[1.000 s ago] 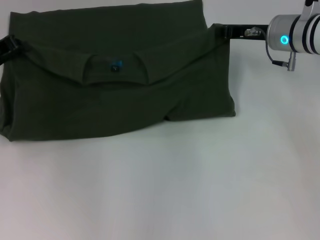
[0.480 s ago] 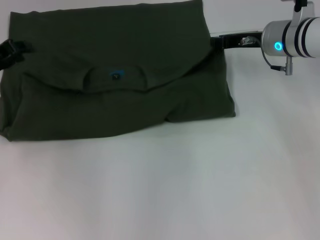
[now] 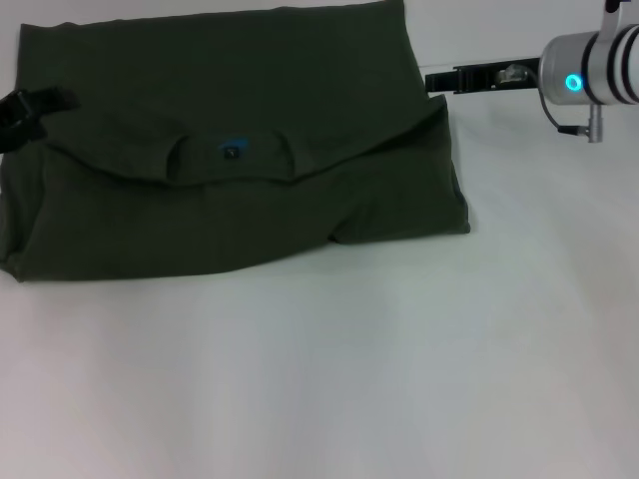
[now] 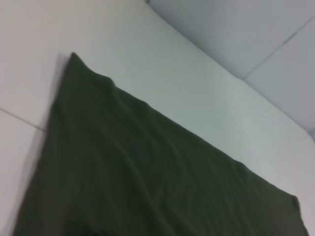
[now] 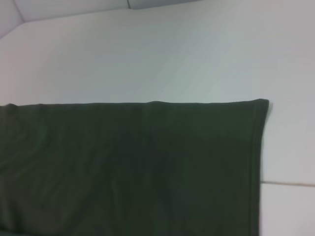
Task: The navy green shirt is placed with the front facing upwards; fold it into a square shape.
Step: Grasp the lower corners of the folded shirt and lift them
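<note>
The navy green shirt (image 3: 240, 210) lies on the white table, folded into a wide band. Its upper part is turned down toward me, so the collar and a small blue neck label (image 3: 233, 148) face up. My left gripper (image 3: 30, 108) is over the shirt's left edge, dark against the cloth. At the shirt's upper right corner my right gripper (image 3: 437, 80) hovers just off the cloth edge. The left wrist view shows a wrinkled corner of the shirt (image 4: 147, 187). In the right wrist view there is a hemmed corner of the shirt (image 5: 128, 167).
White table (image 3: 349, 379) stretches out in front of the shirt and to its right. My right arm's silver wrist with a blue light (image 3: 589, 75) hangs at the far right. A seam in the table surface (image 5: 288, 183) runs beside the shirt's hem corner.
The right gripper has opened at the shirt's corner. The left gripper has shifted slightly inward over the left edge. The turned-down flap has settled flatter.
</note>
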Motion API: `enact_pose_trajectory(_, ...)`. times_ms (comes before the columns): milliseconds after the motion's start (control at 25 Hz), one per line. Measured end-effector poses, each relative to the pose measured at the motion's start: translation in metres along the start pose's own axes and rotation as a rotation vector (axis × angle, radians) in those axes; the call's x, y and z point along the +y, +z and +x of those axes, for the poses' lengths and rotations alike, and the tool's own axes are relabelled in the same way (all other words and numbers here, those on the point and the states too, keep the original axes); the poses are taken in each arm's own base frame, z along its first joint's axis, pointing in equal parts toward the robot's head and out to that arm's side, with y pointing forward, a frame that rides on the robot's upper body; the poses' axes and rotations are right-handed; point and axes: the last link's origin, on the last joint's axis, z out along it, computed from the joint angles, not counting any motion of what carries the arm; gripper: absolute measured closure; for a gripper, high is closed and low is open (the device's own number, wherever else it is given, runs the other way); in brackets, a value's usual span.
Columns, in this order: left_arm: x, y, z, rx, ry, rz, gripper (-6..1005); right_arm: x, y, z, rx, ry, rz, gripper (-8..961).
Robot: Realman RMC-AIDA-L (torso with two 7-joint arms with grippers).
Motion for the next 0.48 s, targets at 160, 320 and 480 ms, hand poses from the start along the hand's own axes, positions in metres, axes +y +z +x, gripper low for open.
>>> enact_pose_trajectory(160,0.005,-0.011,0.005,-0.022,0.034,-0.045,298,0.000,-0.013,0.002,0.065,0.035,-0.087,431)
enact_pose_trajectory(320,0.003,-0.036,0.012,-0.087,0.100,-0.093,297,-0.001,-0.036,0.010,0.131,0.054,-0.198,322)
enact_pose_trajectory(480,-0.009,-0.057,0.011,-0.204,0.121,-0.080,299,-0.006,-0.059,0.018,0.154,0.104,-0.277,151)
